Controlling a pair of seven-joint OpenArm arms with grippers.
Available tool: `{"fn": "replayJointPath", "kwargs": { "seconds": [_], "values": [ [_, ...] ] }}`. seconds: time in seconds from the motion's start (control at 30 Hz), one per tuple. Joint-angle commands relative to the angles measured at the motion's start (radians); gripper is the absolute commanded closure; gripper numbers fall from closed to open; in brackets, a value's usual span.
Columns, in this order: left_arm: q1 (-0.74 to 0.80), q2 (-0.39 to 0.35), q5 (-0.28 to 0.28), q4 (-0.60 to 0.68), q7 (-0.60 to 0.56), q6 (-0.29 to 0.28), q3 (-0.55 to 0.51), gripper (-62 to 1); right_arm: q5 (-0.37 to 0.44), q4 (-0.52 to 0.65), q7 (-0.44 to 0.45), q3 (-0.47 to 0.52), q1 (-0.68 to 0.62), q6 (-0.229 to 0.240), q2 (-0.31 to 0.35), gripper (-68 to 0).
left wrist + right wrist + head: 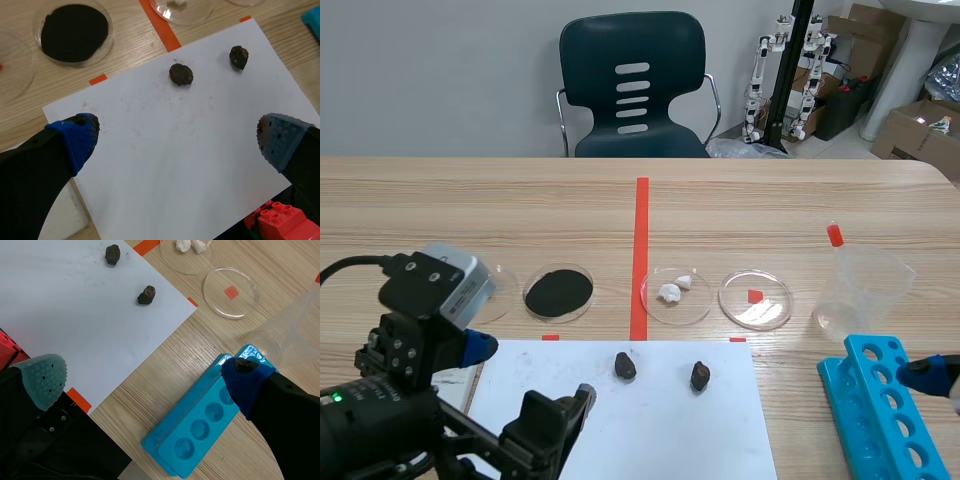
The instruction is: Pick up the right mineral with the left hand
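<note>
- Left hand (pixel 176 142): released, fingers spread wide, nothing between them. It hovers above the near part of the white paper sheet (pixel 650 430).
- Petri dish of black powder (pixel 558 291): on the wooden surface (pixel 470 200), just beyond the sheet's far edge.
- Left mineral (pixel 625 365): dark lump on the sheet, near its far edge.
- Right mineral (pixel 700 376): dark lump on the sheet, near the left mineral but apart from it. It lies ahead of the left hand, toward its right finger, untouched.
- Petri dish with white pieces (pixel 676 293) and clear petri dish (pixel 755 299): side by side beyond the sheet.
- Blue tube rack (pixel 875 400): on the surface, right of the sheet.
- Right hand (pixel 145 379): released, holding nothing, one finger above the rack.
</note>
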Motion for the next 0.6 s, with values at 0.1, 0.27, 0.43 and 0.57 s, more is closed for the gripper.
{"fn": "replayJointPath", "kwargs": {
  "seconds": [0.1,0.27,0.43,0.57],
  "values": [
    [-0.156,0.006,-0.01,0.016,0.114,0.114,0.137,-62.3,0.007,0.019,0.011,0.007,-0.002,-0.004,0.005,-65.7],
    [-0.294,0.031,-0.028,0.014,0.224,0.29,0.262,-62.3,0.007,0.019,0.011,0.007,-0.002,-0.004,0.005,-65.7],
    [-0.396,0.109,-0.033,-0.03,0.316,0.407,0.323,-62.3,0.007,0.019,0.011,0.007,-0.002,-0.004,0.005,-65.7],
    [-0.485,0.168,-0.026,-0.1,0.425,0.41,0.366,-62.3,0.007,0.019,0.011,0.007,-0.002,-0.004,0.005,-65.7]
  ]
}}
